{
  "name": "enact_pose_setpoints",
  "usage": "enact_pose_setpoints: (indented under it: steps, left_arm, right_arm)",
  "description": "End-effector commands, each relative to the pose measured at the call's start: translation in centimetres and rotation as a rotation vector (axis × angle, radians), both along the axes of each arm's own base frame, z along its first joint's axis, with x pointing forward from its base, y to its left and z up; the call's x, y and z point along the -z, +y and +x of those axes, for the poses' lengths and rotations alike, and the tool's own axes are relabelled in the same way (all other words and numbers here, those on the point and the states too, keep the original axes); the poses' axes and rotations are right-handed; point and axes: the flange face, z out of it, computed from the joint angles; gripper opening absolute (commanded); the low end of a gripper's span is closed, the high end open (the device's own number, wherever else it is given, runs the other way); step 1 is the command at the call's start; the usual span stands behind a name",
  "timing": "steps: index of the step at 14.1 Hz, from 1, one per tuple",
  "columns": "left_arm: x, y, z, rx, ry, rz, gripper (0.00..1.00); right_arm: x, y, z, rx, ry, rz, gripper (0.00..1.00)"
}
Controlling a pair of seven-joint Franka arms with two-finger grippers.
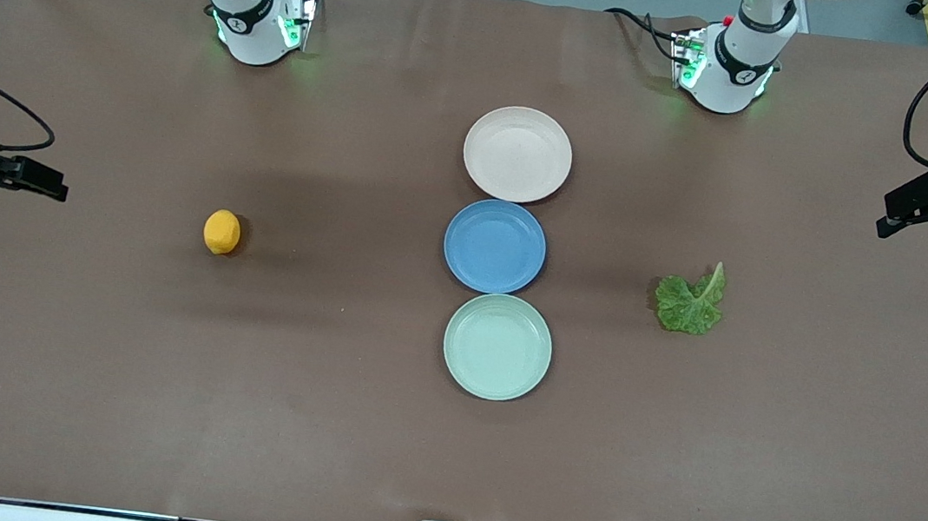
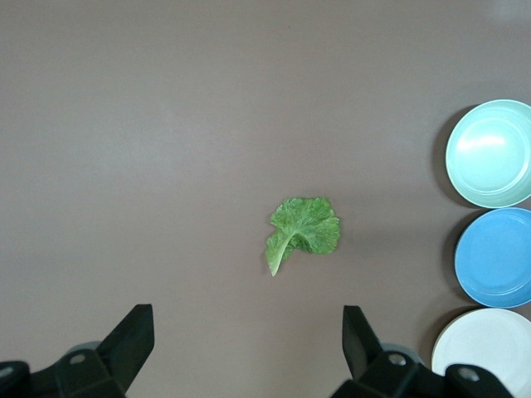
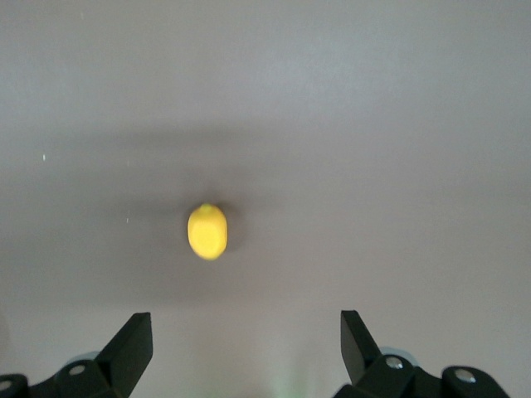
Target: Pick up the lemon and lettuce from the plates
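The lemon (image 1: pixel 222 231) lies on the bare brown table toward the right arm's end, apart from any plate. The lettuce (image 1: pixel 691 302) lies flat on the table toward the left arm's end. The beige-pink plate (image 1: pixel 517 154) and the mint green plate (image 1: pixel 497 346) hold nothing. My right gripper (image 1: pixel 36 179) hangs open high over the table's end; in its wrist view the lemon (image 3: pixel 207 231) sits well clear of the gripper (image 3: pixel 247 336). My left gripper (image 1: pixel 922 227) hangs open high over its own end, the lettuce (image 2: pixel 304 230) well clear of the gripper (image 2: pixel 249 332).
A blue plate (image 1: pixel 494 246) sits between the two other plates in a row down the table's middle, also holding nothing. All three plates show at the edge of the left wrist view, the mint one (image 2: pixel 491 153) among them.
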Motion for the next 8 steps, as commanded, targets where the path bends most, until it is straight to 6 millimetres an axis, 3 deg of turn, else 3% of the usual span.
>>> enact_pose_setpoints:
  steps: [1,3,8]
  left_arm:
    - [-0.7,-0.1,-0.1,-0.011,0.005,-0.005,1.0]
    - [-0.7,-0.4,-0.1,-0.077,0.007,-0.009,1.0]
    - [-0.7,-0.4,-0.2,-0.065,0.006,-0.007,1.0]
  right_arm:
    - [0.2,0.3,-0.1,0.002,0.026,0.008,1.0]
    - [-0.5,0.4,-0.7,0.001,0.016,0.014,1.0]
    - [-1.7,0.7,-4.3,-0.003,-0.036,0.013,1.0]
